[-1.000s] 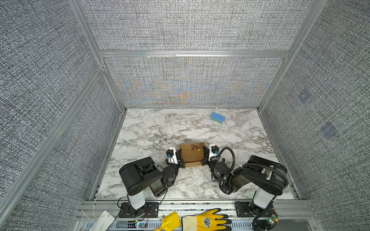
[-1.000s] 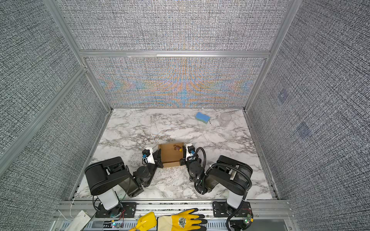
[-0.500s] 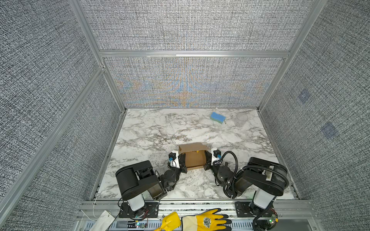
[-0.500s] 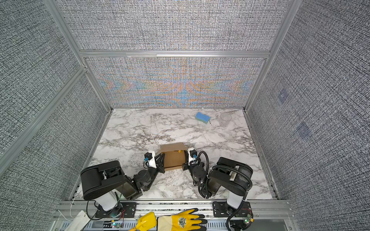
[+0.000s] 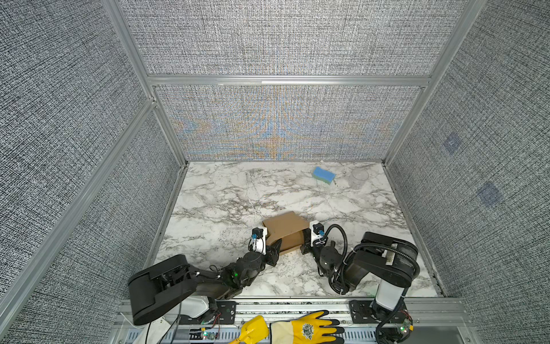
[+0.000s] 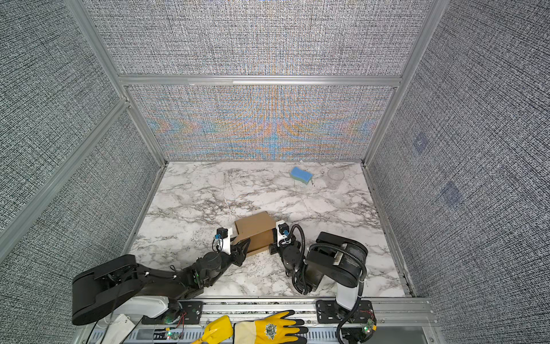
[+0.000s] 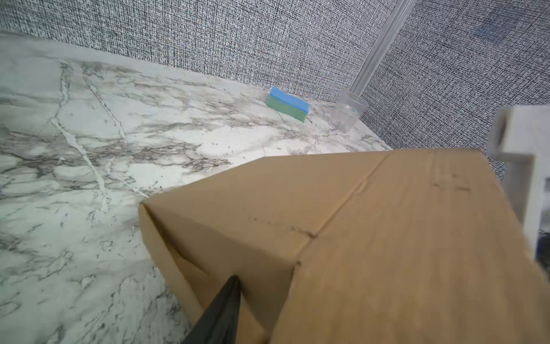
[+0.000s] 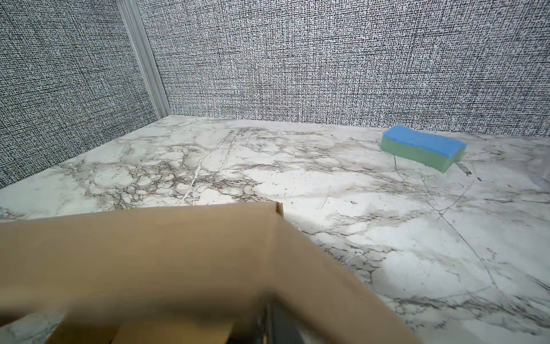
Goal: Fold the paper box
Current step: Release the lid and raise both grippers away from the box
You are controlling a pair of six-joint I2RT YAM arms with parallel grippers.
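In both top views the paper box is sitting near the front middle of the surface, between the two hands, with its lid only partly folded over the body. The left hand is standing at the box's near left corner with its jaws partly parted. The right hand is pressing against the right end with its jaws closed.

In the left wrist view one dark finger is touching the lid's side flap, which appears to be hanging outside the wall. Nothing is seen clamped.

In the right wrist view the cardboard is hiding most of the hand, so whether it is pinching anything cannot be told.

The step in hand appears to be closing the lid. The next move is probably calling for the left side flap to be tucked inside the wall, with the right hand bracing the box.
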